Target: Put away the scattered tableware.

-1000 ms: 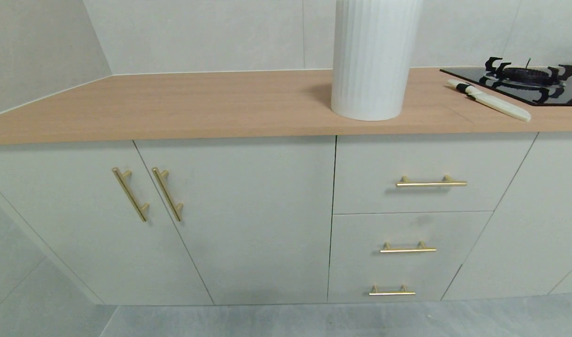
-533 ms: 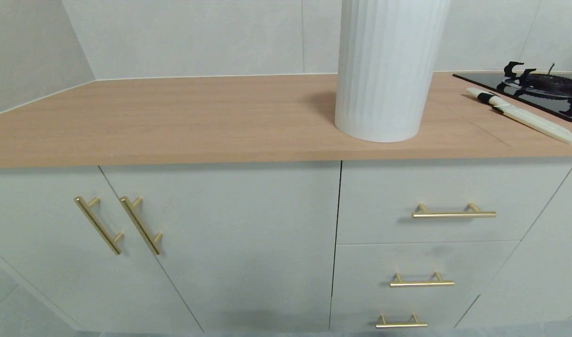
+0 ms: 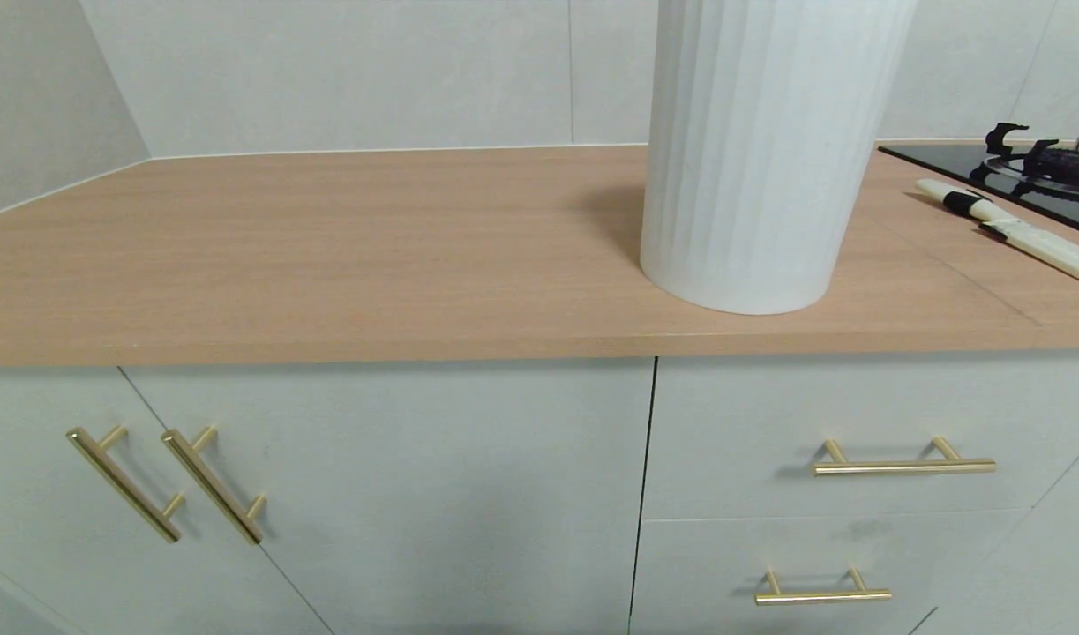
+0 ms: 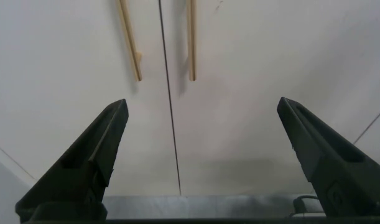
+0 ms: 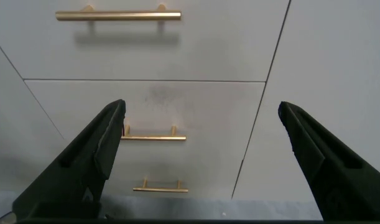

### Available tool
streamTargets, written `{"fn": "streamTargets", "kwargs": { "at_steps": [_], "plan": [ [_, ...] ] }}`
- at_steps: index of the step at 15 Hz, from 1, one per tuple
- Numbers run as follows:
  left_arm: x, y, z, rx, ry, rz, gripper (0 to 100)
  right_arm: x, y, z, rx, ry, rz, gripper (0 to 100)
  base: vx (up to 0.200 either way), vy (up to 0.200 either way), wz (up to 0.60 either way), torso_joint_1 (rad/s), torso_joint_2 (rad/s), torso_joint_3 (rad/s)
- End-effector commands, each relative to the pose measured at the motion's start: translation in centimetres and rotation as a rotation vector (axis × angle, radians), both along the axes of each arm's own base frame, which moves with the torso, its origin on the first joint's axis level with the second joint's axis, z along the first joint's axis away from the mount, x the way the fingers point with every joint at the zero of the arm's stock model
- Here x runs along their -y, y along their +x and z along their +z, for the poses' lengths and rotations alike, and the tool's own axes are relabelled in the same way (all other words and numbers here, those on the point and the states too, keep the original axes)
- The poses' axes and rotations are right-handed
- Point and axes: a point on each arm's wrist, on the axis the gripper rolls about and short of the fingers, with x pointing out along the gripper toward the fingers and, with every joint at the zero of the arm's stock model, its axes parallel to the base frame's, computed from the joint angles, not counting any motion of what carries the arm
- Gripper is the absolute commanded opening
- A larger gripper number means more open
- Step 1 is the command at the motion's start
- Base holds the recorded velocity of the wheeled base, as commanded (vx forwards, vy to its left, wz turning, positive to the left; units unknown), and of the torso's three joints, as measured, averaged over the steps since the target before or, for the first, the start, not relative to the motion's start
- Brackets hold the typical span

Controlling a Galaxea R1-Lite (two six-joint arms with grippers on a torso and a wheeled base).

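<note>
Cream knife (image 3: 1024, 238), black-banded, lies on wooden countertop (image 3: 327, 256).

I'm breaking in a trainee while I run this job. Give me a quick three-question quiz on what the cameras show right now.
1. True or false: the knife lies on the counter, between the white ribbed container and the stove.
2. The left gripper faces: A) a pair of cabinet door handles; B) the stove; C) the knife.
3. Fill in: the right gripper, facing the drawers, is ___.
Key: 1 true; 2 A; 3 open.
</note>
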Motion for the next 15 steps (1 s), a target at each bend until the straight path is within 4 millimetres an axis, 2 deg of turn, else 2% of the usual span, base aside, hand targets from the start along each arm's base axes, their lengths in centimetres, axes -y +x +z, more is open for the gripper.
{"fn": "streamTargets", "kwargs": {
  "at_steps": [1,9,15],
  "plan": [
    [0.00,0.00,-0.01,-0.001,-0.001,0.001,100,0.00,0.01,0.00,-0.001,0.000,0.000,100,0.000,0.000,0.00,0.000,0.00,0.000],
    [0.00,0.00,-0.01,-0.001,-0.001,0.001,100,0.00,0.01,0.00,-0.001,0.000,0.000,100,0.000,0.000,0.00,0.000,0.00,0.000],
    [0.00,0.00,-0.01,-0.001,-0.001,0.001,100,0.00,0.01,-0.01,-0.002,0.000,0.000,100,0.000,-0.200,0.00,0.001,0.00,0.003]
  ]
}}
